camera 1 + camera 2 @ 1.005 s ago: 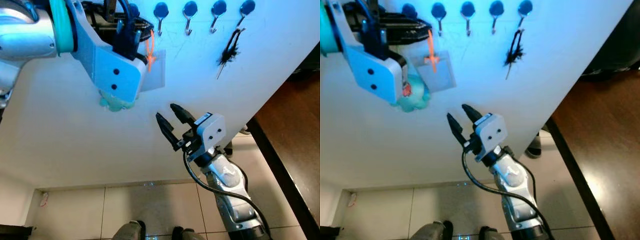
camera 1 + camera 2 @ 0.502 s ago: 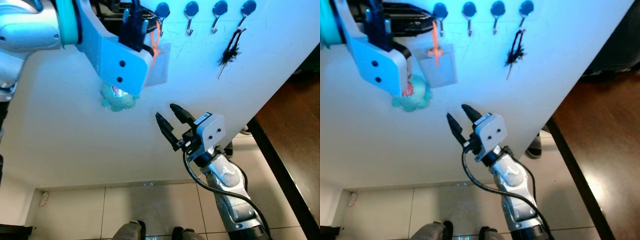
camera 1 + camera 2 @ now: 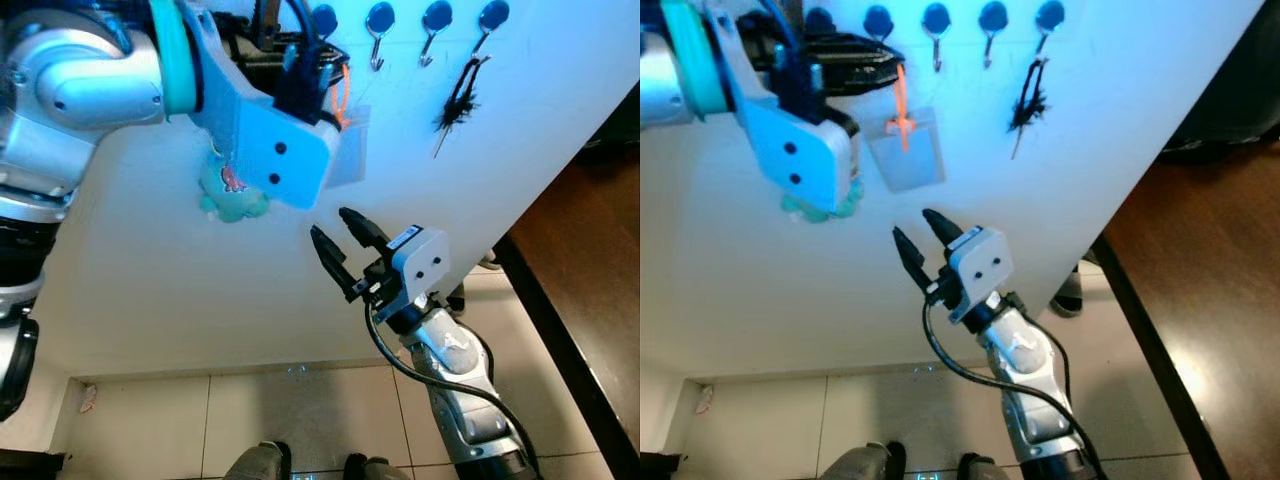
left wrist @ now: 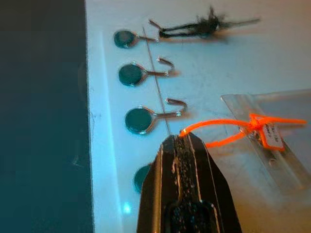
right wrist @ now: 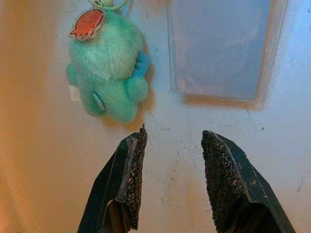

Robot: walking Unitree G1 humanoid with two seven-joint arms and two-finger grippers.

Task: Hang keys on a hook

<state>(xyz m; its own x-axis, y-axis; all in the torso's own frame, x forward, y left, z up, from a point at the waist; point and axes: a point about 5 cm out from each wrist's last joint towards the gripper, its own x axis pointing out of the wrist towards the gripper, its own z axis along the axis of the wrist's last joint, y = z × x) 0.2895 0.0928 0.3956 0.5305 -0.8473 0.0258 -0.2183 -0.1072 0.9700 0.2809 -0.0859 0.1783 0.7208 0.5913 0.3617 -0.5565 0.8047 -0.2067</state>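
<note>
1. Here, the left gripper is clenched on the thin orange plastic loop. From this loop hangs the clear flat plastic card sleeve, near the upper middle of the right eye view.
2. To do this step well, I think the loop must stay open and be brought over the upturned tip of the nearest free silver wire hook with a round blue base. It lies just beside the fingertips, in the middle of the left wrist view. Only then should the arm lower.
3. The grip should hold until the loop sits behind the hook tip; otherwise it may slip off.
4. The left arm reaches up from the upper left of the head views, with the wrist against the white wall.
5. The right gripper waits in the centre, its fingers apart and empty, pointing at the wall.
6. The small turquoise plush toy hangs at the upper left.
</note>
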